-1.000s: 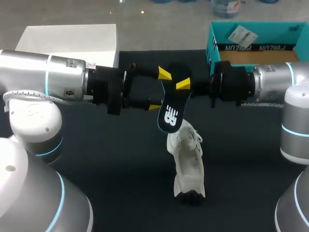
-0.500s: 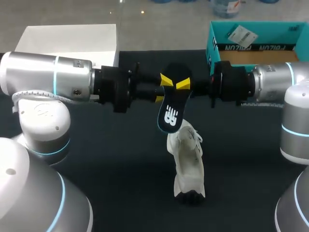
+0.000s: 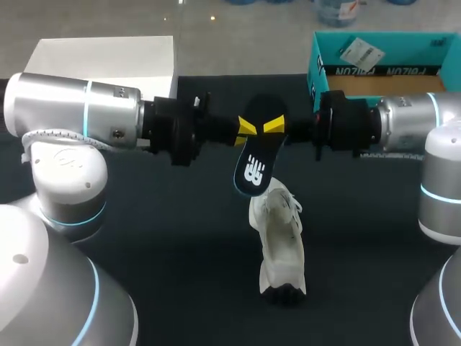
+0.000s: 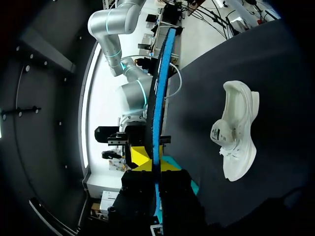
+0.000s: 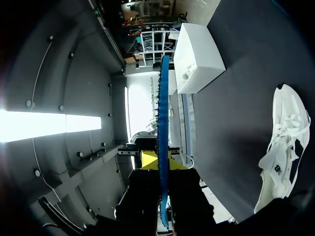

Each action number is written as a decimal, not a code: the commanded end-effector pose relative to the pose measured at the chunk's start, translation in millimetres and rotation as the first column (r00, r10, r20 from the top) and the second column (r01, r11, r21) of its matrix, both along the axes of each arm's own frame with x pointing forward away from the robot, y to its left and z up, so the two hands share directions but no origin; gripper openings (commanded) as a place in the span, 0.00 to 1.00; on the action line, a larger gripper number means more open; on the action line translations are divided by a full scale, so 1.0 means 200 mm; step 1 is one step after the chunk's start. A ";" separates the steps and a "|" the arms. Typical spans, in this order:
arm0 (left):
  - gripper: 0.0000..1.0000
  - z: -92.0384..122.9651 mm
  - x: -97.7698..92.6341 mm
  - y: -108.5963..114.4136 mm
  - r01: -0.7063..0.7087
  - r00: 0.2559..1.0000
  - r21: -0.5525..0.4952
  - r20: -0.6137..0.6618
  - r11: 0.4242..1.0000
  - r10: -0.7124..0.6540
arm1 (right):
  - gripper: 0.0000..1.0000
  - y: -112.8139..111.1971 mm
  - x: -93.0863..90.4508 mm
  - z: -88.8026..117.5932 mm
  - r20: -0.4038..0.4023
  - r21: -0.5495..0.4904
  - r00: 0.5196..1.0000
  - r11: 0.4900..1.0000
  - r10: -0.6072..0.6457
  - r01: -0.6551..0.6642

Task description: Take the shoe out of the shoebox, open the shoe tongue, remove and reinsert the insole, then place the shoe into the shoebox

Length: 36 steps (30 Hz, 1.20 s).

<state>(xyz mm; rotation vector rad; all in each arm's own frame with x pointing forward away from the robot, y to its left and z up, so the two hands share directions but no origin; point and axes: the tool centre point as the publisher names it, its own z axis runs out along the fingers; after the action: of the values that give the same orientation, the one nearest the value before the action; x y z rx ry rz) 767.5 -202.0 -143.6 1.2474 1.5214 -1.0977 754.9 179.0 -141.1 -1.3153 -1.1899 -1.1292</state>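
Note:
A dark insole (image 3: 255,164) with a white logo hangs in the air over the table, its blue edge (image 4: 157,98) showing end-on in both wrist views (image 5: 164,113). My left gripper (image 3: 247,127) is shut on its upper part from the left. From the right, my right gripper (image 3: 274,126) is shut on the same part, so the yellow tips nearly meet. The white shoe (image 3: 281,245) lies on the black table below the insole, apart from both grippers, and shows beside the insole in the left wrist view (image 4: 236,132) and the right wrist view (image 5: 283,147).
The teal shoebox (image 3: 382,61) stands open at the back right, behind my right arm. A white box (image 3: 101,61) sits at the back left (image 5: 199,56). The black table top (image 3: 180,238) spreads around the shoe.
My left gripper slid right to the insole and its fingers closed from wide open onto it. The right gripper, insole and shoe stayed where they were.

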 end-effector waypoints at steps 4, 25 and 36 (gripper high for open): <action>0.00 0.00 0.00 -0.01 -0.003 1.000 0.006 0.004 1.000 0.003 | 1.00 0.01 -0.01 0.00 0.000 -0.001 1.000 1.000 0.000 0.000; 0.00 -0.02 0.01 0.13 -0.032 0.999 0.054 -0.030 0.998 0.034 | 1.00 -0.27 -0.02 -0.09 0.169 -0.168 0.982 0.984 0.084 -0.055; 0.00 -0.01 0.01 0.14 -0.025 0.999 0.065 -0.025 0.998 0.026 | 1.00 -0.27 -0.02 -0.09 0.169 -0.168 0.982 0.984 0.084 -0.055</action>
<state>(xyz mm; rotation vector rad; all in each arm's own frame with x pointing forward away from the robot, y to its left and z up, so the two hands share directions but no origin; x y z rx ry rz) 769.3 -174.9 -145.7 1.2570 1.5999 -1.0597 752.8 123.8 -159.8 -1.3013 -1.4730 -1.1347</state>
